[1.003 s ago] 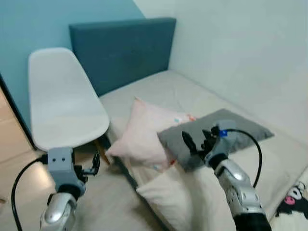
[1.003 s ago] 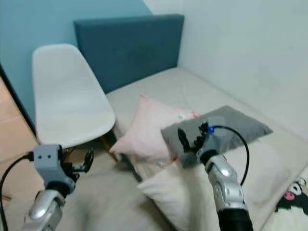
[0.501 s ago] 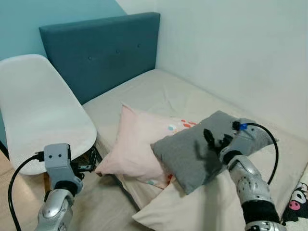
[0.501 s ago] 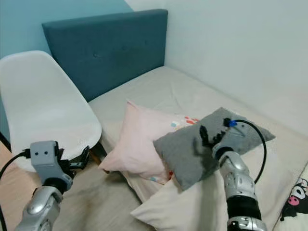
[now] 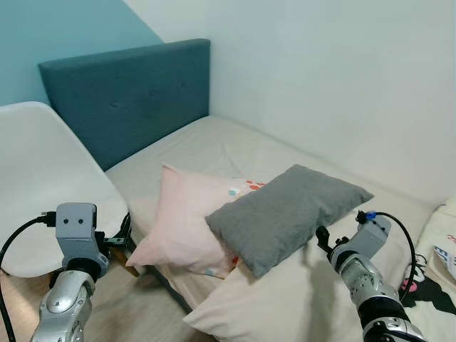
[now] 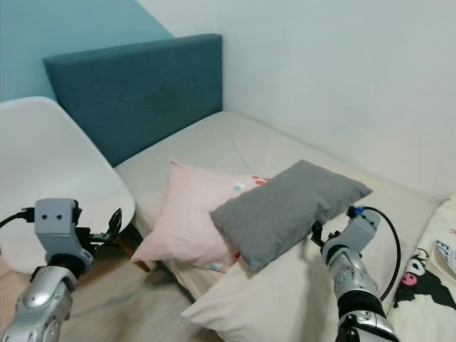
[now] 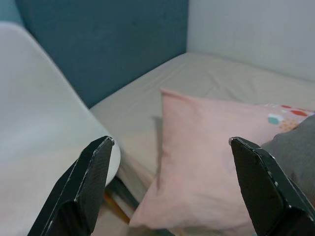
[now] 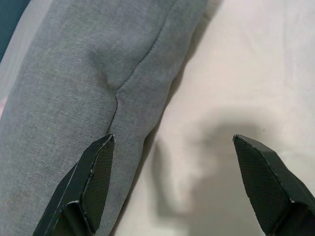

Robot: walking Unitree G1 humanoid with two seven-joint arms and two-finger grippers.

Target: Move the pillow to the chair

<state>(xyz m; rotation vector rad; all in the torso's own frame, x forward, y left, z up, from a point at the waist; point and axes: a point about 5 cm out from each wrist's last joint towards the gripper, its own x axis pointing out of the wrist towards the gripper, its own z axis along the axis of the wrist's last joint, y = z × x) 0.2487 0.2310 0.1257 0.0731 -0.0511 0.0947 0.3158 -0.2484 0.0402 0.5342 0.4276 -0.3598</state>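
Observation:
A grey pillow point(image 5: 288, 212) lies on the bed, leaning over a pink pillow point(image 5: 187, 222) and a cream one. The white chair point(image 5: 39, 185) stands beside the bed on the left, with nothing on its seat. My right gripper point(image 5: 325, 239) hovers low over the cream bedding, just off the grey pillow's near right edge. In the right wrist view its fingers point(image 8: 88, 182) stand wide open, with the grey pillow point(image 8: 83, 73) ahead of one of them. My left gripper point(image 5: 124, 229) is open near the chair's seat edge and faces the pink pillow point(image 7: 211, 162).
A teal headboard point(image 5: 121, 89) and white walls close off the bed's far sides. A cream pillow point(image 5: 278, 306) lies at the bed's near edge. Cartoon-print bedding point(image 5: 436, 285) lies at the far right. Wooden floor point(image 5: 135, 313) runs between chair and bed.
The camera has swung to the right, so the chair has slid toward the left edge. My right gripper, earlier over the grey pillow, has dropped beside its near edge.

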